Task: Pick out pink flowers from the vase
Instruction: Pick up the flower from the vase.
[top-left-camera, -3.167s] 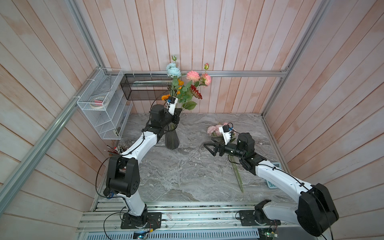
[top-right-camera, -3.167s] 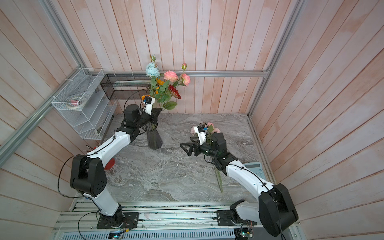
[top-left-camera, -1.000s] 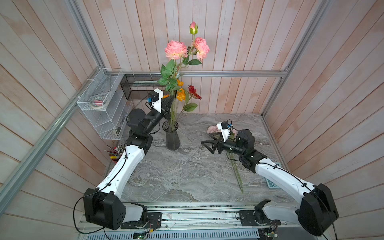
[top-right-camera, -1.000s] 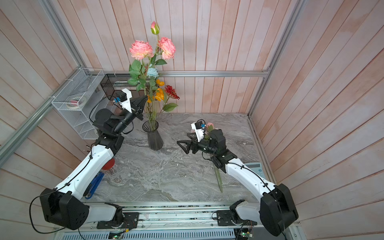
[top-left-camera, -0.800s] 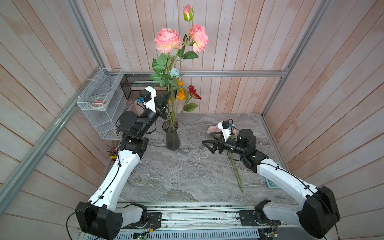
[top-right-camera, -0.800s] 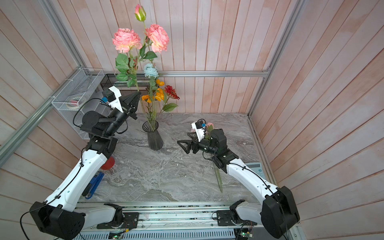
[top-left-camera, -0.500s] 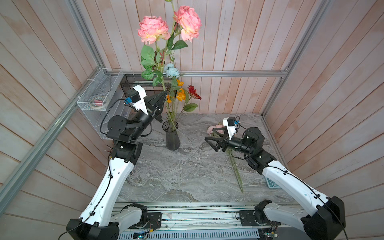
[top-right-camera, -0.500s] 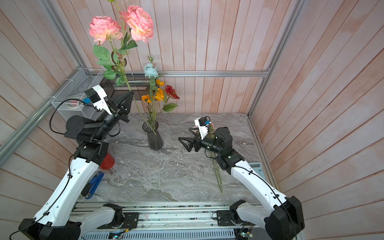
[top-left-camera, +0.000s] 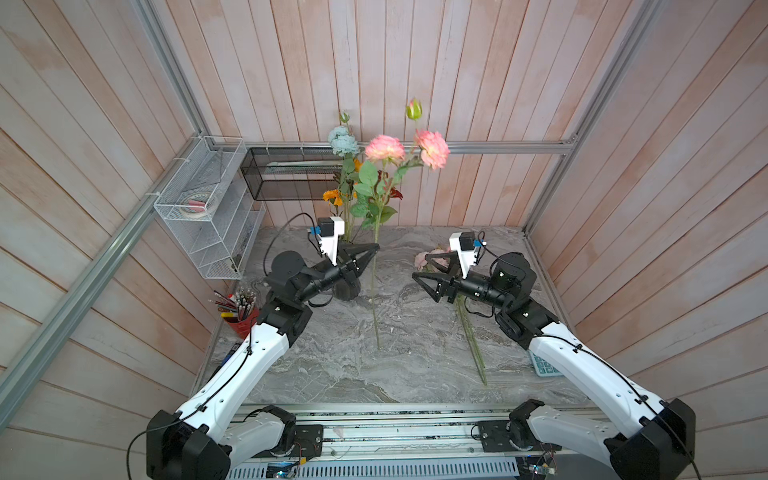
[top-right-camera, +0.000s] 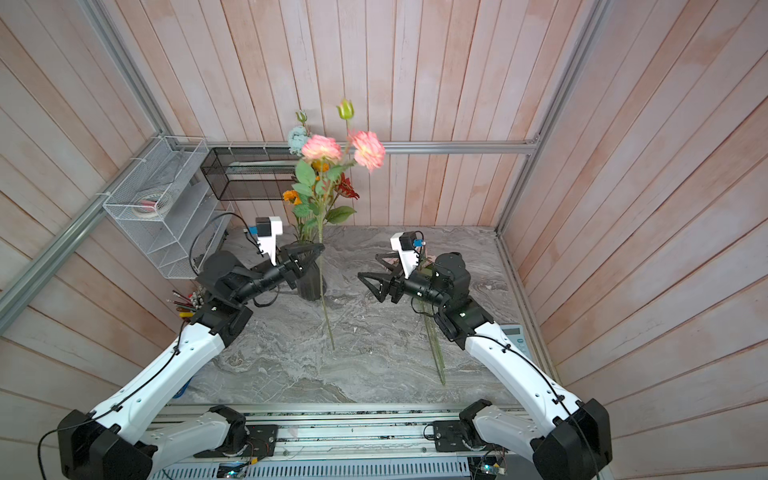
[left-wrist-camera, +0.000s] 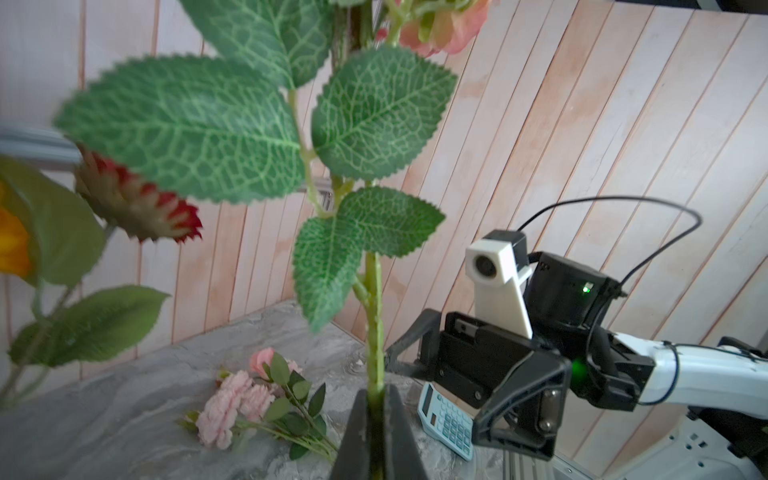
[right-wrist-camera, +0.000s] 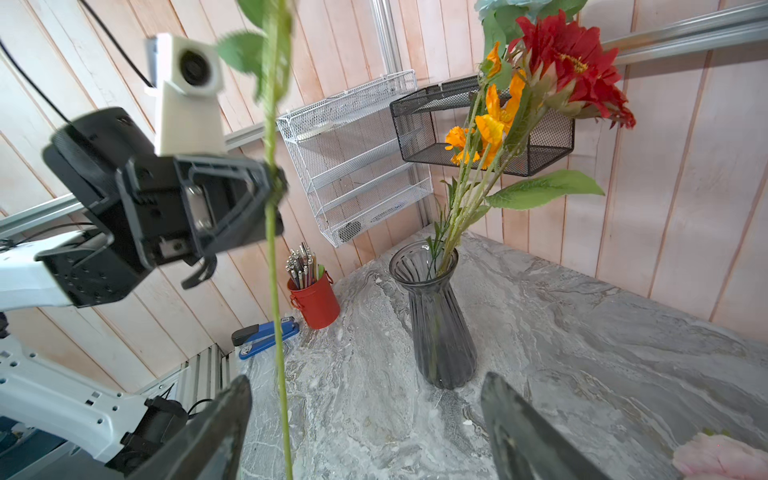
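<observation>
The black left gripper (top-left-camera: 375, 248) holds a pink-headed artificial flower (top-left-camera: 384, 148), pinched by its long green stalk, clear of the smoky-grey ribbed vase (right-wrist-camera: 440, 332) (orange and red blooms (right-wrist-camera: 569, 62) inside), seemingly offering it to the spread-jawed right gripper (top-left-camera: 422, 264).

At the centre of a top view, the vase (top-left-camera: 348, 294) is mostly concealed by the left gripper (top-left-camera: 376, 248).

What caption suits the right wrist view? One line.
Left fingers pinch a pink flower stem hanging outside the grey vase.

Bright, even light, faint shadows; walls (top-left-camera: 124, 83) bow at frame edges; the held stem is blurred.
</observation>
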